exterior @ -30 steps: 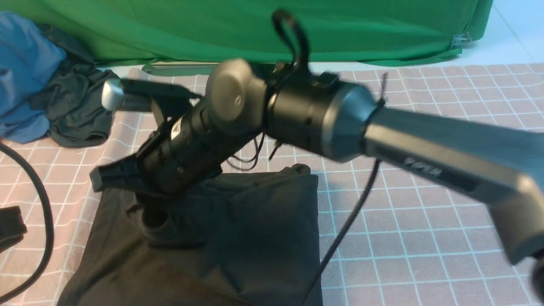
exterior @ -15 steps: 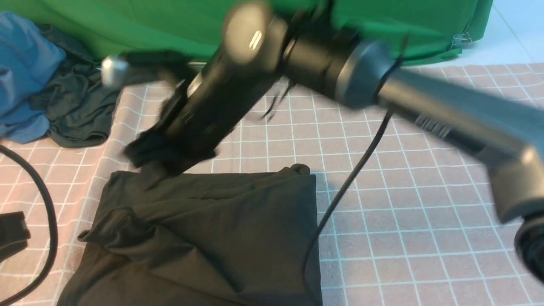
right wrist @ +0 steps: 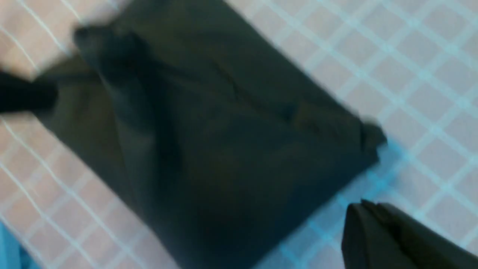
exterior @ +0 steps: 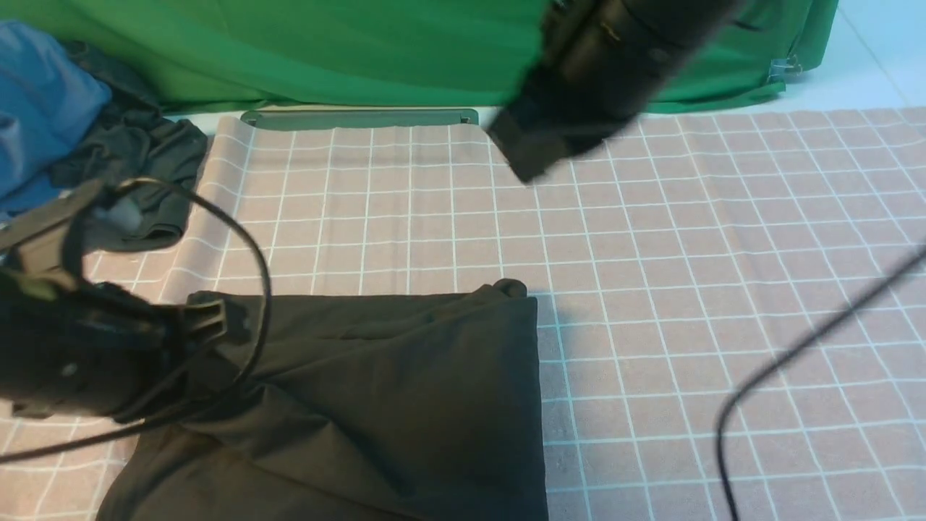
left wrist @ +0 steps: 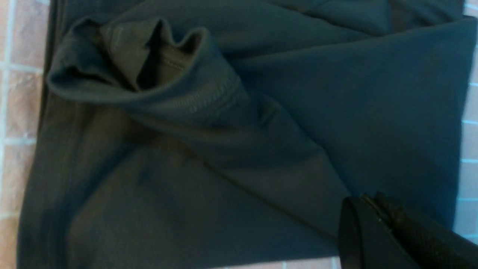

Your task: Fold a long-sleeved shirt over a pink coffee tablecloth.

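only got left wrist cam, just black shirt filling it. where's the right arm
Observer: The right gripper is up over the far part of the pink tablecloth, clear of the long-sleeved shirt.
Operator: any cables on the shirt's right side
Observer: One black cable shows over bare tablecloth right of the shirt, not over the shirt.
Operator: other clothes around
Observer: A dark grey-green garment and a blue garment lie at the far left.

Lab-like test setup; green backdrop cloth (exterior: 325,51)
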You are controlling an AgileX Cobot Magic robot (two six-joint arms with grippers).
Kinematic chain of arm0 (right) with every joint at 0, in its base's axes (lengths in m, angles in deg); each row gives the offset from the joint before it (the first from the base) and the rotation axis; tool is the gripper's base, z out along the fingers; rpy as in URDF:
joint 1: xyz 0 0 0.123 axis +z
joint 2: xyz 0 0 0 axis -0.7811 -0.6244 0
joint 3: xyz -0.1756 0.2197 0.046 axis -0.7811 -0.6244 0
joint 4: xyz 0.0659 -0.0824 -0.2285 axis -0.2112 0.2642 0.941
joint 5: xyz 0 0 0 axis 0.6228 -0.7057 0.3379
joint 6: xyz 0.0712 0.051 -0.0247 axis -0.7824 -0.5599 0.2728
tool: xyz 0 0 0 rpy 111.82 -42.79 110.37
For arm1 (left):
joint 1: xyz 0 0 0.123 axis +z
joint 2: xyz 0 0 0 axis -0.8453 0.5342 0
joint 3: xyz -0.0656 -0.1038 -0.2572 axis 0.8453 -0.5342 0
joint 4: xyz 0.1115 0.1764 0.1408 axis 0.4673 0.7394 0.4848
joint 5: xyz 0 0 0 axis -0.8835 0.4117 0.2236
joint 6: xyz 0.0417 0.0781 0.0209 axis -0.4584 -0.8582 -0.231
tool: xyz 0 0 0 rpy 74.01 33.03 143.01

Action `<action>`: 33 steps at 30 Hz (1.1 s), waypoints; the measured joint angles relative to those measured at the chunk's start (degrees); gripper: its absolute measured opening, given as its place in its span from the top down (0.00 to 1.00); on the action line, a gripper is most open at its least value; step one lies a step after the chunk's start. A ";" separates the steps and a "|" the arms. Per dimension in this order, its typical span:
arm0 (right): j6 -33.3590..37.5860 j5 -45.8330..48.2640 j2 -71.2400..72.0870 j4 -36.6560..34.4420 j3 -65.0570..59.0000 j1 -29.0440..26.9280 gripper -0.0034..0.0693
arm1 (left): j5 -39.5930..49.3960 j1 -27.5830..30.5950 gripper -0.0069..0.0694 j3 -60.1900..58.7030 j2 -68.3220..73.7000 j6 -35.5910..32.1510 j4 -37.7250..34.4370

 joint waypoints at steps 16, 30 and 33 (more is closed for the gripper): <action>-3.19 -22.75 19.17 0.63 -36.36 0.00 0.90 | -5.91 -7.66 0.89 10.34 28.38 0.89 5.34; -3.36 -27.59 19.17 0.63 -36.73 0.00 0.90 | 3.87 -7.70 0.89 -1.04 16.44 15.83 19.41; -3.42 -28.49 19.17 0.63 -36.73 0.00 0.90 | 4.51 -7.70 0.89 -1.27 9.33 18.23 19.61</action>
